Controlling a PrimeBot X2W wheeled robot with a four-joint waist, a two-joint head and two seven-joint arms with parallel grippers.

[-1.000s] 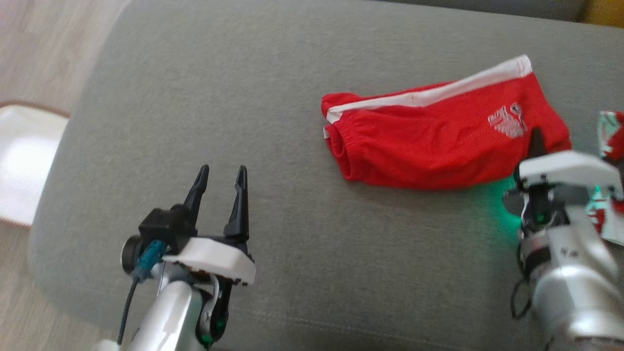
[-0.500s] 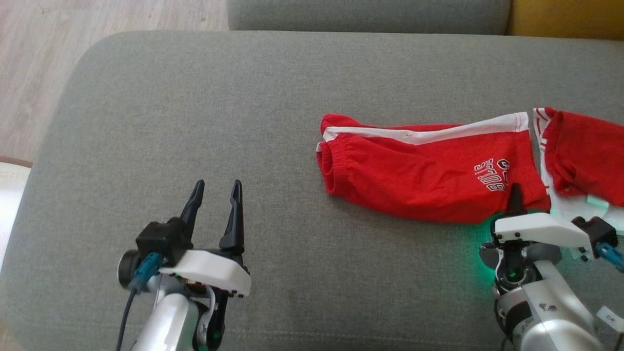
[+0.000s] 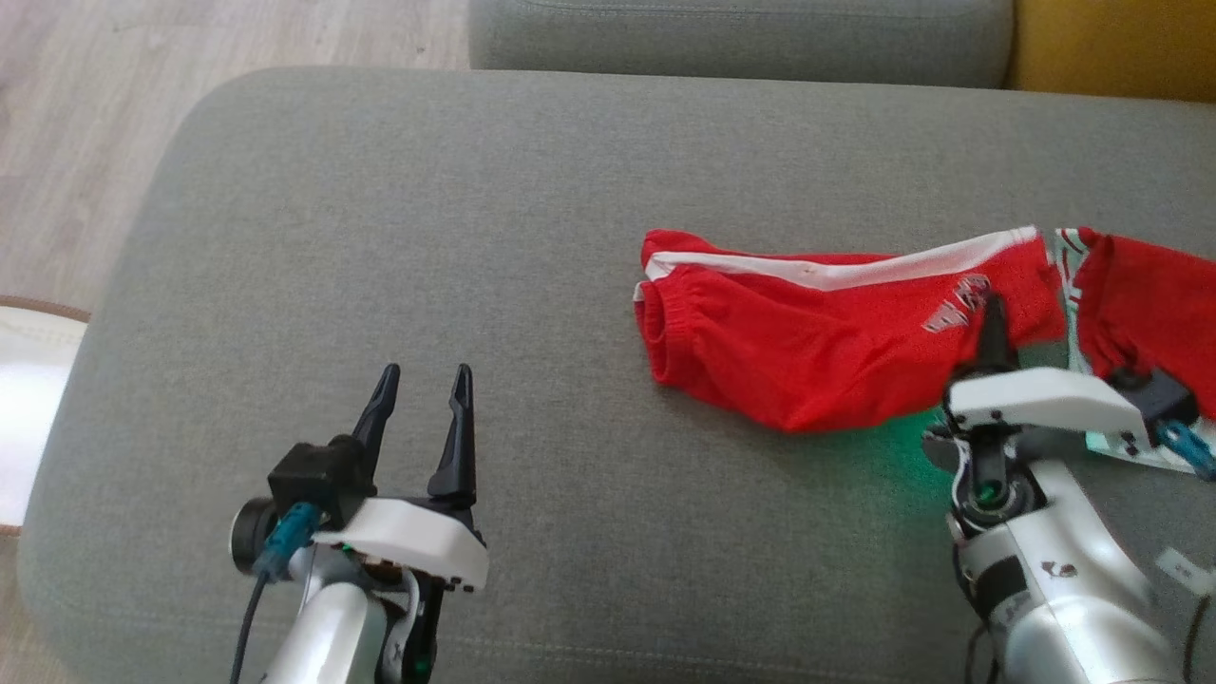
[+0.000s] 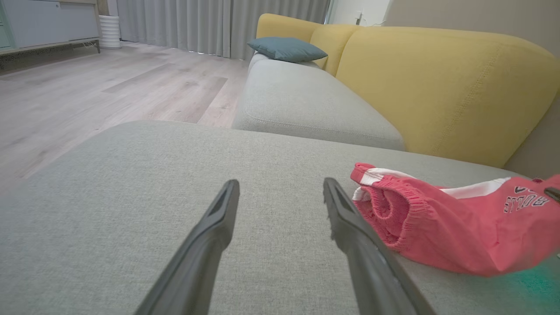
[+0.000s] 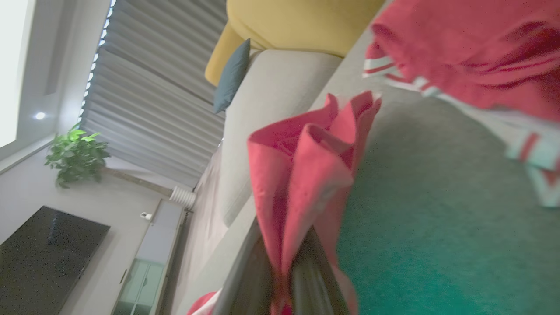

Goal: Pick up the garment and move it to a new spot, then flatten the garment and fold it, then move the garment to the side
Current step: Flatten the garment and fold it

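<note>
The garment [image 3: 807, 351] is a pair of red shorts with a white side stripe, lying on the grey cushion [image 3: 475, 237] right of centre. My right gripper [image 3: 993, 323] is shut on its right end, near the printed logo, and that end is pulled up off the cushion. In the right wrist view the red cloth [image 5: 302, 175] bunches between the closed fingers [image 5: 306, 275]. My left gripper [image 3: 421, 389] stands open over bare cushion at the lower left, apart from the garment. The left wrist view has the elastic waistband [image 4: 393, 210] just right of its fingers.
Another red-and-white garment [image 3: 1140, 304] lies at the cushion's right edge beside my right wrist. A second grey cushion [image 3: 741, 38] and a yellow sofa back [image 4: 437, 87] stand behind. Wooden floor [image 3: 76, 142] and a white basket [image 3: 28, 408] lie to the left.
The head view has shifted. My right gripper has raised the garment's right end, so the cloth by the logo is bunched. The left gripper keeps its place, open.
</note>
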